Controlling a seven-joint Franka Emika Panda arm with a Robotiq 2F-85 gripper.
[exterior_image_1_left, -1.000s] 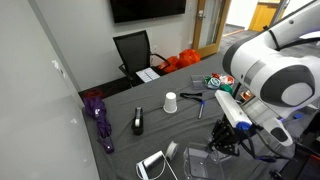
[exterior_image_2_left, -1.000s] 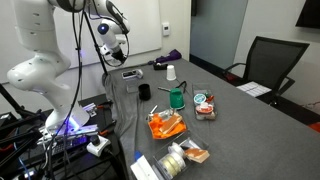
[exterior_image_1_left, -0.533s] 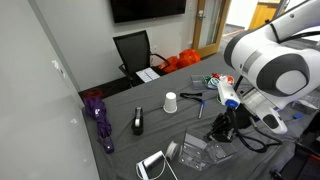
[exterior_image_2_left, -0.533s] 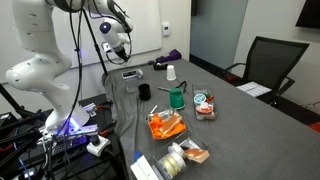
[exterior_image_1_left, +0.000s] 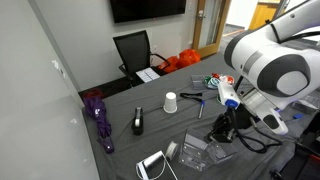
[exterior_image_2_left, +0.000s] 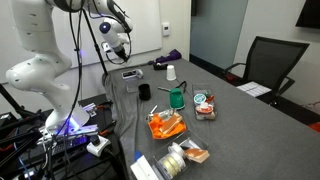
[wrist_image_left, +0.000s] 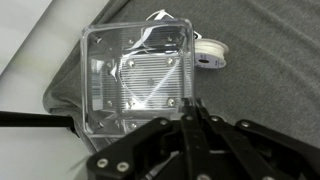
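Jaws closed on the thin wall of the clear plastic container (wrist_image_left: 135, 80), holding it above the table

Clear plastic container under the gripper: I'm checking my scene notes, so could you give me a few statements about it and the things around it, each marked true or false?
1. The gripper is closed on the container's thin wall. True.
2. The clear plastic container holds a red apple. False: no apple is in it, and its ridged base shows through.
3. In the wrist view, a small white roll lies beside the container. True.
4. The umbrella on the table is yellow. False: it is a purple umbrella, lying near the table's edge.
5. A white cup stands on the grey table. True.
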